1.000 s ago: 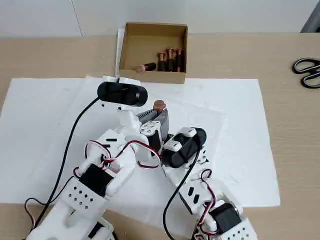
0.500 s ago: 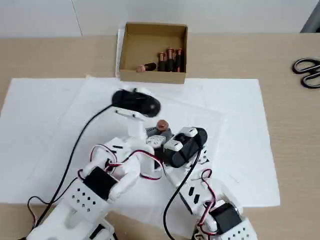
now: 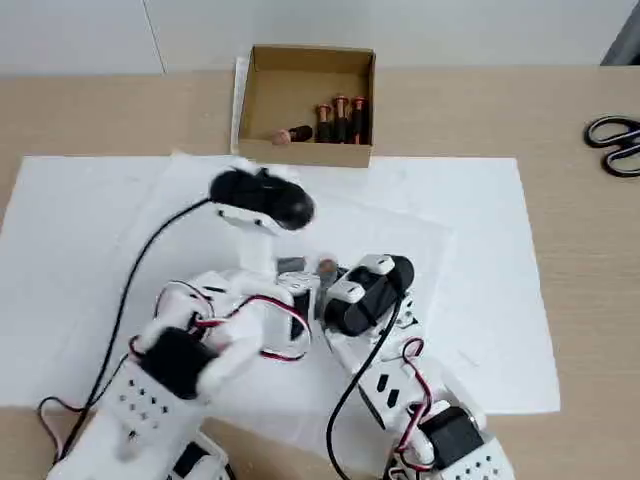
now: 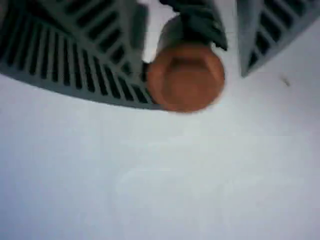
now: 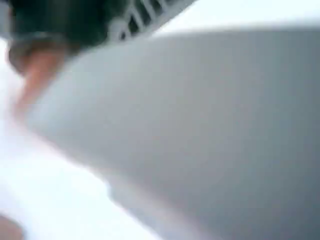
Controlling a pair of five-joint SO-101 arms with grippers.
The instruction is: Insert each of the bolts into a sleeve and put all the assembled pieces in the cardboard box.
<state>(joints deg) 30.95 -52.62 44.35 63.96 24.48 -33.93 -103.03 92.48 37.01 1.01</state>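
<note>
A copper-headed bolt (image 3: 325, 266) is at the middle of the white paper, between the open fingers of my left gripper (image 3: 303, 268). In the left wrist view the bolt's round head (image 4: 185, 75) sits between the grey ribbed fingers (image 4: 75, 50), with a dark sleeve-like part (image 4: 197, 20) behind it, and the left gripper (image 4: 197, 85) is open around the bolt. My right gripper (image 3: 338, 282) is right beside the bolt, tucked under its black camera. The right wrist view shows a blurred copper shape (image 5: 37, 70) below a dark part. The cardboard box (image 3: 310, 58) at the back holds several assembled pieces (image 3: 335, 122).
A large white paper sheet (image 3: 480, 260) covers the table's middle. Black scissors (image 3: 615, 140) lie at the far right edge. The left arm's black camera (image 3: 262, 197) and its cable hang over the paper in front of the box.
The left gripper has carried the bolt toward the near side, down next to the right arm's wrist. The left arm's body has shifted left. The right arm has stayed put.
</note>
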